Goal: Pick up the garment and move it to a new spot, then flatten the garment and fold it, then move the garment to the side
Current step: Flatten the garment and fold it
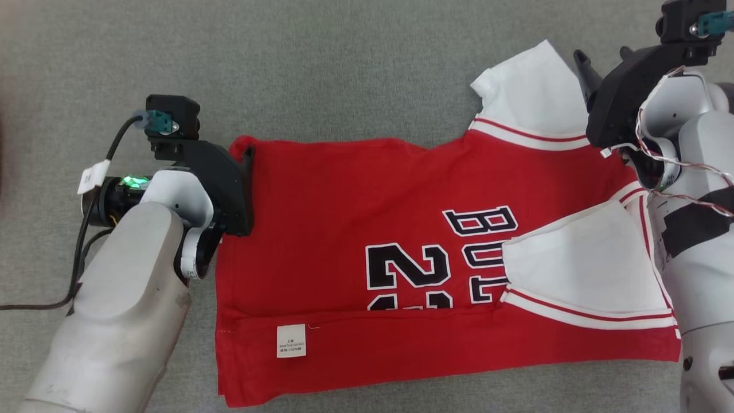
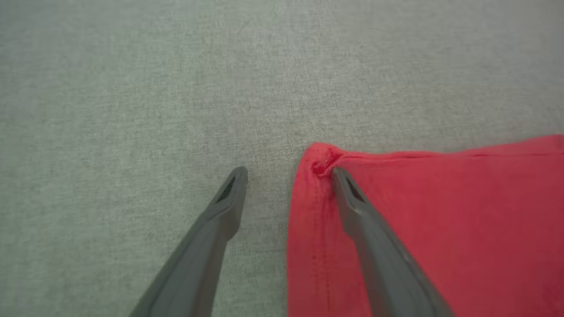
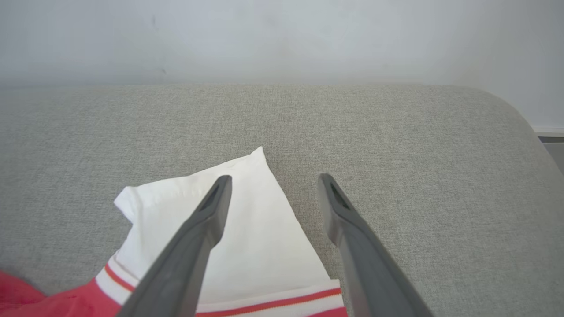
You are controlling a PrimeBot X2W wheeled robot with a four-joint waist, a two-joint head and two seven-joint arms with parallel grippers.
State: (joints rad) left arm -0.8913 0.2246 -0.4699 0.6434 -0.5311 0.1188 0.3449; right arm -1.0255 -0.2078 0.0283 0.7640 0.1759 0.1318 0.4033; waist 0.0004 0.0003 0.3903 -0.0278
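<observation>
The jersey [image 1: 344, 201] is lying pretty flat on the grey fabric tabletop [image 1: 344, 69], red body with black lettering and numbers, collar end toward the robot's right. The near edge is folded up over the front, so a small white care label [image 1: 291, 341] shows on that strip. One white sleeve [image 1: 573, 264] is flipped onto the chest, covering part of the print, and the other sleeve [image 1: 533, 86] sticks out on the far side.

The left gripper [image 2: 288, 171] is at the far hem corner with its fingers spread and nothing held. One fingertip is over bare tabletop, the other right at the puckered red corner. The right gripper [image 3: 274, 177] is also spread and empty. It straddles the outer sleeve's edge, one finger over white cloth, one over grey.
</observation>
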